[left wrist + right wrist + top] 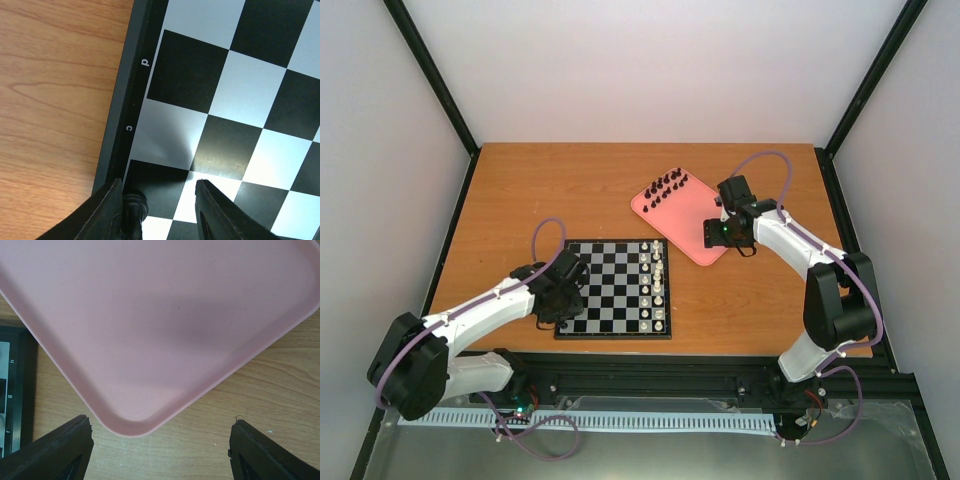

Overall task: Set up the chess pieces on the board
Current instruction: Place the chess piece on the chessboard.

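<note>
Board [612, 285]: laid flat on the desk [550, 190], left of centre and close to the arm bases.
Chess pieces [667, 186]: most of the black ones are grouped upright at the far end of the pink tray [692, 222].
Tray: set beside the board's far right corner, with a strip of desk seen between the two.
Single black piece [134, 206]: stood on a dark square at the board's lettered border (just past the "c"), right against one finger [107, 217].
White pieces [657, 285]: lined up in two rows along the board's right side.
Left gripper [157, 190]: held low over the board's left edge. Its jaws are parted, the single piece lies against one of them, and the other is kept well clear of it.
Right gripper [161, 425]: held above the tray's near corner, where bare pink surface is seen. Its jaws are spread wide.
</note>
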Action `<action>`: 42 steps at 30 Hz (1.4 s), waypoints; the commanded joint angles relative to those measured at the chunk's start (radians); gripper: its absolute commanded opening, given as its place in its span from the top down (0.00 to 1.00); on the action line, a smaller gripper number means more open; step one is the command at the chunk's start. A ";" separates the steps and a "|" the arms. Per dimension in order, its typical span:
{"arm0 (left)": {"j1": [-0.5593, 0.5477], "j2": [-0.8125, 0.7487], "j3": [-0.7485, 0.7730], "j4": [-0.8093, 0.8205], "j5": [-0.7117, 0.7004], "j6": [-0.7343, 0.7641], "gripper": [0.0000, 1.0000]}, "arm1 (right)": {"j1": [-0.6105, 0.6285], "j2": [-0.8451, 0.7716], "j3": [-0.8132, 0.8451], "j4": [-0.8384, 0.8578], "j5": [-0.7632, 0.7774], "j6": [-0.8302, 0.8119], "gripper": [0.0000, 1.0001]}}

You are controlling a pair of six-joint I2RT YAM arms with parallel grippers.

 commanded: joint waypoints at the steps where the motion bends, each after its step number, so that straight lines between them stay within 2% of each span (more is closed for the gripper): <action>1: -0.002 -0.010 0.007 -0.026 -0.009 0.003 0.57 | 0.006 -0.015 0.020 0.000 0.011 -0.009 0.14; 10: -0.003 -0.048 0.005 -0.097 0.001 -0.004 0.56 | 0.006 -0.017 0.015 0.002 0.014 -0.007 0.14; 21: -0.002 0.008 -0.001 -0.025 0.077 0.018 0.55 | 0.005 -0.014 0.002 0.009 0.011 -0.009 0.14; 42: -0.003 0.087 0.041 0.012 0.056 0.029 0.55 | 0.006 -0.012 0.001 0.005 0.013 -0.013 0.14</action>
